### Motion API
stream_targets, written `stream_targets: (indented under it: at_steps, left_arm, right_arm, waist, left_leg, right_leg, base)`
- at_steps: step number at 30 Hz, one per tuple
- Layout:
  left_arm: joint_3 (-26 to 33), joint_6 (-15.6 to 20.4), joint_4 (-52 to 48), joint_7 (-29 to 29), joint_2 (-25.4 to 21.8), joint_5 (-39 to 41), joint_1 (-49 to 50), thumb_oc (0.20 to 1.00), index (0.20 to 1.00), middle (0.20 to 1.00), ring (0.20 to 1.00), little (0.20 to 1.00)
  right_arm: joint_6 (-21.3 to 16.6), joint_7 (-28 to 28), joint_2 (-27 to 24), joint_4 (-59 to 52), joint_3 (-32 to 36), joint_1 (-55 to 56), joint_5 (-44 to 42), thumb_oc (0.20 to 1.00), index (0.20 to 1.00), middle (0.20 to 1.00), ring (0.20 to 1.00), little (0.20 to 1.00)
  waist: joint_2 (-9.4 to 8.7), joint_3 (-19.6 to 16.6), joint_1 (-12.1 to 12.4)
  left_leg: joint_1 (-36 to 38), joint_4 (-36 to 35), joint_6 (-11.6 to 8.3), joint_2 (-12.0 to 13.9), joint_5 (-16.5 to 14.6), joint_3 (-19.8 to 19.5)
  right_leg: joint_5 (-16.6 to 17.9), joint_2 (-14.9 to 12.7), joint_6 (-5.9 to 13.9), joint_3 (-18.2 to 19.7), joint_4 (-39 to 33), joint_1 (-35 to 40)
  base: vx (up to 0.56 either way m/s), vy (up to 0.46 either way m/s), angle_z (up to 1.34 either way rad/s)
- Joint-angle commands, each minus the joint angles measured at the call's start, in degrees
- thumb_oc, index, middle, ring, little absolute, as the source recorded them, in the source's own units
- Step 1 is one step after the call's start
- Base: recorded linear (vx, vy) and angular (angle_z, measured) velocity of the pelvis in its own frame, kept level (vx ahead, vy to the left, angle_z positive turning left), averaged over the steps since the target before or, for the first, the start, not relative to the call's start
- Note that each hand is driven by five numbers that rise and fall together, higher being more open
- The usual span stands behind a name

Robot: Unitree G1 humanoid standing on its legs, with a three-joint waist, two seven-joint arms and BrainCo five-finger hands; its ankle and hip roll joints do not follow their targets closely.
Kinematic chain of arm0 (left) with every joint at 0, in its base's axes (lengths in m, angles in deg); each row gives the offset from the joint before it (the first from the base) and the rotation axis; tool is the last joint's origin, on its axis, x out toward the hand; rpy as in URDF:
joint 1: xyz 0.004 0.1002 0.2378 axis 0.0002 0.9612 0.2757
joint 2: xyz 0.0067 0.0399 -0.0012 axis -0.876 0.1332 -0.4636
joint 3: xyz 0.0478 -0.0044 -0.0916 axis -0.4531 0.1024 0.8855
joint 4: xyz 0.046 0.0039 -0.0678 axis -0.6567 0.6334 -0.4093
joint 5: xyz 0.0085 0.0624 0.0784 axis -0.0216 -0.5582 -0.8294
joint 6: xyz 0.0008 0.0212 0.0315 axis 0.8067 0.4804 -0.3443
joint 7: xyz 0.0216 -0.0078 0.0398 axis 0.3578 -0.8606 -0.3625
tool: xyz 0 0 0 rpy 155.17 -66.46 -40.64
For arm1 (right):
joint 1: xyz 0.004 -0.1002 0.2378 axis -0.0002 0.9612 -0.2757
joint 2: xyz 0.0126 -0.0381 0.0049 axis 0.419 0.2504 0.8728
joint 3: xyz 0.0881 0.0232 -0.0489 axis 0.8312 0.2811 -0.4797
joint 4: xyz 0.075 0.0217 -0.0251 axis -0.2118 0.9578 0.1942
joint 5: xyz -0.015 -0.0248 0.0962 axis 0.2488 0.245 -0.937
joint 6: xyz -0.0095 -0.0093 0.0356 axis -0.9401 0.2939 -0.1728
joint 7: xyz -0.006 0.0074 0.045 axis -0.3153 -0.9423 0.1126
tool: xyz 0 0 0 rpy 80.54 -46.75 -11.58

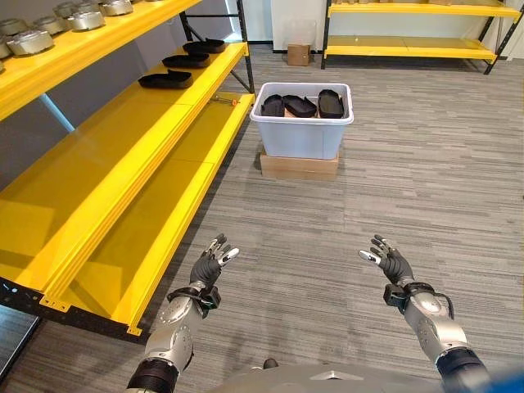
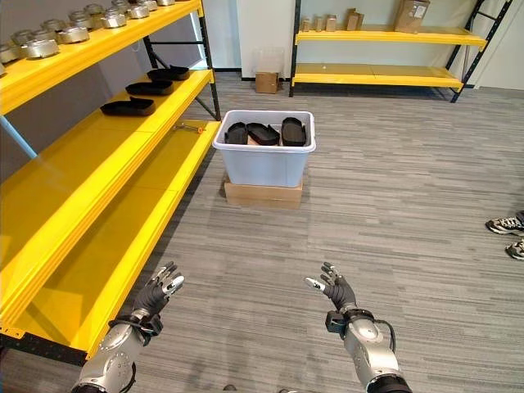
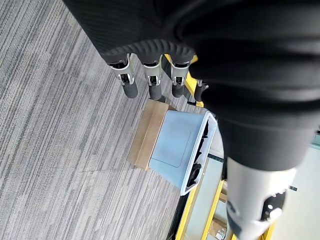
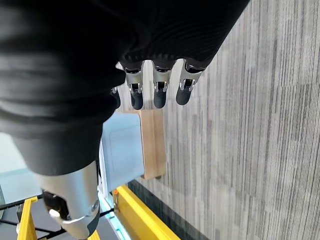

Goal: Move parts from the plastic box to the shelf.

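The yellow shelf (image 1: pixel 123 164) ran along the left of the frame from lower left to upper centre, with three black parts (image 1: pixel 166 79) lying on its middle level near the top and metal parts (image 1: pixel 31 41) on the level above. The grey floor (image 1: pixel 393 205) took up the rest. At upper centre the plastic box (image 1: pixel 301 131) stood on a flat cardboard base (image 1: pixel 299 167), just beside the shelf's far end. In the box lay three more black parts (image 1: pixel 300 106), side by side, within the rim. A second shelf (image 1: pixel 409 45) stood at the upper right, a small carton (image 1: pixel 299 54) near it, and a person's shoes (image 2: pixel 503 225) showed at the right edge.

My left robot hand (image 1: pixel 210 264) hung at the lower left and my right robot hand (image 1: pixel 390 262) at the lower right, both wide, fingers relaxed, holding nothing, well apart from the box.

As I judged it, the step was the approach. To do it well I needed to close on the box squarely, stop with it between my arms, and reach down onto one part without nudging its neighbours or the rim, keeping clear of the shelf edge on my left.
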Motion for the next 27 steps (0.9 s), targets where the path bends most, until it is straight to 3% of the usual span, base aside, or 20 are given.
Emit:
stream_targets:
  at_steps: [1,10,15,20,27]
  left_arm:
    - [1.0,1.9,-1.2,0.2,-1.1,-1.3,-3.3,1.0,1.0,1.0,1.0,1.0]
    - [0.6,-0.1,-1.4,0.3,-0.9,1.0,-2.9,1.0,1.0,1.0,1.0,1.0]
    - [1.0,-2.3,-2.1,-2.3,-0.3,5.9,-2.9,1.0,1.0,1.0,1.0,1.0]
    - [0.6,-3.5,-2.7,-3.9,-0.9,1.9,-2.7,1.0,1.0,1.0,1.0,1.0]
    - [1.0,-5.2,-1.0,-4.7,-1.0,4.4,-2.4,1.0,1.0,1.0,1.0,1.0]
  right_arm:
    - [-2.3,-4.2,-0.2,-2.9,0.0,-3.0,1.3,1.0,1.0,1.0,1.0,1.0]
    - [-2.4,-6.2,0.2,-3.5,0.8,-2.9,2.0,1.0,1.0,1.0,1.0,1.0]
    - [-3.2,-9.3,-0.2,-2.9,1.4,-3.3,2.8,1.0,1.0,1.0,1.0,1.0]
    - [-3.0,-8.4,-0.4,-3.0,2.0,-3.3,3.3,1.0,1.0,1.0,1.0,1.0]
    - [-3.1,-7.0,-0.6,-2.9,1.8,-2.9,4.0,1.0,1.0,1.0,1.0,1.0]
  waist:
    - [-3.09,-0.4,0.2]
    - [-2.81,-0.2,-0.2]
    - [-2.69,0.0,-0.2]
    - [-2.7,0.3,-0.3]
    - [-2.68,0.1,-0.4]
  left_leg:
    - [2.8,0.3,-2.22,0.6,-4.8,1.0]
    - [2.8,0.3,-2.0,0.6,-5.0,1.3]
    - [2.9,0.3,-1.78,0.5,-5.1,1.3]
    - [3.0,0.3,-1.49,0.3,-5.3,1.4]
    - [3.2,0.3,-0.99,-0.2,-5.7,1.5]
  right_leg:
    - [5.7,-3.5,4.27,-1.6,-3.0,0.4]
    - [5.7,-3.4,4.28,-1.2,-3.0,0.2]
    - [5.7,-3.5,4.29,-0.9,-3.0,0.4]
    - [5.7,-3.6,4.3,-0.9,-3.0,0.5]
    - [5.8,-3.9,4.56,-0.9,-3.0,0.8]
  base:
    - [0.0,0.0,0.0]
    - [0.0,0.0,0.0]
    - [0.0,0.029,0.0]
    - [0.0,0.013,0.0]
    - [0.0,0.048,0.0]
